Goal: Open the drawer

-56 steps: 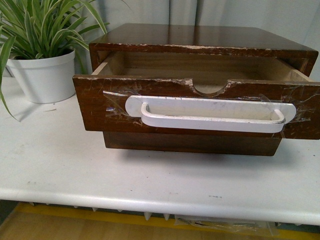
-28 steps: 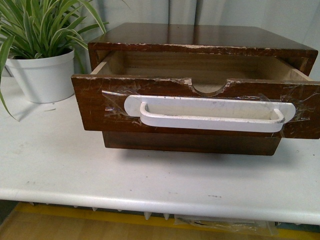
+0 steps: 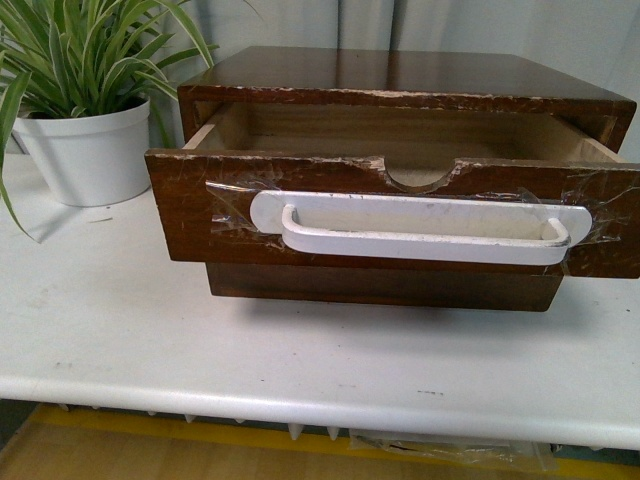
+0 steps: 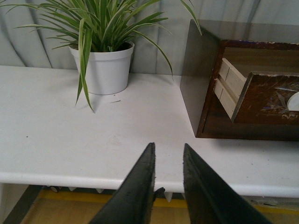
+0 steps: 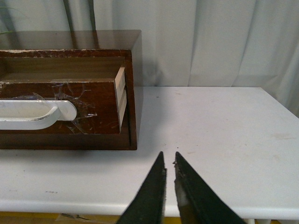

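Note:
The dark brown wooden drawer [image 3: 200, 215] stands pulled partway out of its cabinet [image 3: 400, 75], showing its pale empty inside. A long white handle [image 3: 420, 228] is taped across its front, under a half-round notch [image 3: 420, 180] in the chipped top edge. The drawer also shows in the left wrist view [image 4: 266, 95] and the right wrist view [image 5: 100, 105]. My left gripper [image 4: 168, 151] is open and empty over the table's front edge, left of the cabinet. My right gripper [image 5: 169, 158] is shut and empty, right of the cabinet. Neither arm shows in the front view.
A plain lower drawer front [image 3: 385, 285] sits below the open one. A spider plant in a white pot [image 3: 90, 150] stands at the back left; it also shows in the left wrist view [image 4: 105, 67]. The white table [image 3: 300, 350] has its front edge close by. Curtains hang behind.
The view has shifted very slightly between frames; the drawer stands open by the same amount throughout. No arm shows in the front view.

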You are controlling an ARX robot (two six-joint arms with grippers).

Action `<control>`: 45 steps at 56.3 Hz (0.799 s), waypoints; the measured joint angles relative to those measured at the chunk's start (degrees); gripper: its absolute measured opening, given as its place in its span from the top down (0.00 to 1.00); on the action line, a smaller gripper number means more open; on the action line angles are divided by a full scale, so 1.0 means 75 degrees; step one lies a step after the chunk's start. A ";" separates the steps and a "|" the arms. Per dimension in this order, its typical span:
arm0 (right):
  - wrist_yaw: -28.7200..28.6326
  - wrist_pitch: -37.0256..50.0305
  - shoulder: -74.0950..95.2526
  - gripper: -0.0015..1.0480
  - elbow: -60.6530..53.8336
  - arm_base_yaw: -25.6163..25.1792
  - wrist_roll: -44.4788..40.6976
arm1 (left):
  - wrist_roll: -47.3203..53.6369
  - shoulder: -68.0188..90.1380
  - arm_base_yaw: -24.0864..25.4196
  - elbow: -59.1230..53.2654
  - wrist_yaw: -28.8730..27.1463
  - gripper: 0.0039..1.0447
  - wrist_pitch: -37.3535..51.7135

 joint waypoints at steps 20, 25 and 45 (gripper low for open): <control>0.0003 0.0000 0.0000 0.22 0.0000 0.0000 0.0000 | 0.0000 0.0000 0.0000 0.0000 0.0003 0.15 0.0000; 0.0000 0.0000 0.0000 0.09 0.0000 0.0000 0.0000 | 0.0000 -0.0003 0.0000 0.0000 0.0000 0.04 0.0000; 0.0003 0.0000 0.0000 0.09 0.0000 0.0000 0.0003 | 0.0000 -0.0003 0.0000 0.0000 0.0003 0.06 0.0000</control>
